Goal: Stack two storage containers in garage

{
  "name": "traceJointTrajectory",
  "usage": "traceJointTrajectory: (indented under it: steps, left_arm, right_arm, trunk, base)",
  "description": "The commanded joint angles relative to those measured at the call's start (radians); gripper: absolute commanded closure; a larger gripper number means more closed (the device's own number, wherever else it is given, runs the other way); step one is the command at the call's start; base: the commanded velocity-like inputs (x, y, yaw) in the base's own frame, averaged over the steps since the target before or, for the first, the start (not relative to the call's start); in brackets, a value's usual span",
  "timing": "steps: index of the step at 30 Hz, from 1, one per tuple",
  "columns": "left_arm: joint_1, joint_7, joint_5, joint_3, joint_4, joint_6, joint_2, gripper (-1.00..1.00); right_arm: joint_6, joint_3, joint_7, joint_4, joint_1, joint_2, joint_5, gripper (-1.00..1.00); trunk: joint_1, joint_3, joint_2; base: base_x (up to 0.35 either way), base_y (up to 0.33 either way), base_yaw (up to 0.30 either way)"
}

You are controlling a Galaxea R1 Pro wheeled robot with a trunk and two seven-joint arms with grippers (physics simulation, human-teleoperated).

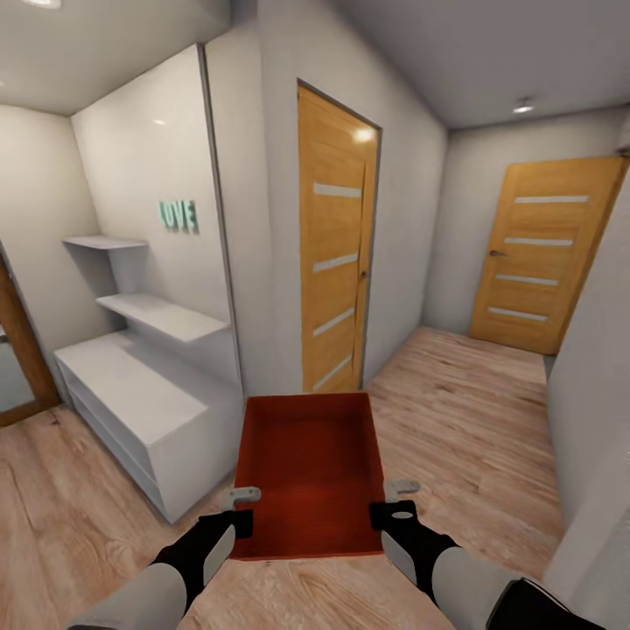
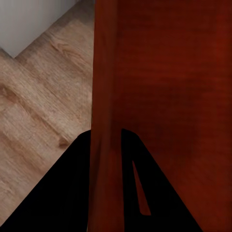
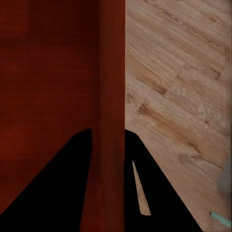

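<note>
The robot holds one storage container, an orange-red open bin, in front of its trunk and above the light wood plank floor. The left gripper clamps the left wall of the bin near its close corner, and the right gripper clamps the right wall in the same way. In the left wrist view the red wall runs straight between the two dark fingers, one finger outside and one inside the bin, so the jaws are closed on the wall. The right wrist view shows the same: the wall stands between the dark fingers, with the wood floor on the outer side. The bin looks empty inside.

The place is a narrow hallway. Straight ahead, just behind the far edge of the bin, stands a wooden door with pale stripes; it is closed. A second wooden door of the same kind is at the end of the passage to the right, standing open. On the left a low white cabinet comes near to the left side of the bin, with white shelves above it and green letters on the white panel. A grey wall is close on the right
</note>
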Motion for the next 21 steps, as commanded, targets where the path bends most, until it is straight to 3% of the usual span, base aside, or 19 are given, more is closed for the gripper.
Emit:
traceJointTrajectory:
  steps: [1,21]
  left_arm:
    - [-0.001,0.009,-0.012,0.021,-0.012,-0.012,0.001,1.0]
    - [-0.001,0.009,-0.012,0.021,-0.012,-0.012,0.001,1.0]
  right_arm:
    - [0.002,-0.009,-0.001,0.011,-0.001,0.0,-0.02,1.0]
    - [0.002,-0.009,-0.001,0.011,-0.001,-0.001,-0.02,1.0]
  trunk:
    - [0.001,-0.002,-0.002]
    - [0.001,-0.002,-0.002]
  base:
    - [0.323,0.0,-0.245]
    - [0.323,0.0,-0.245]
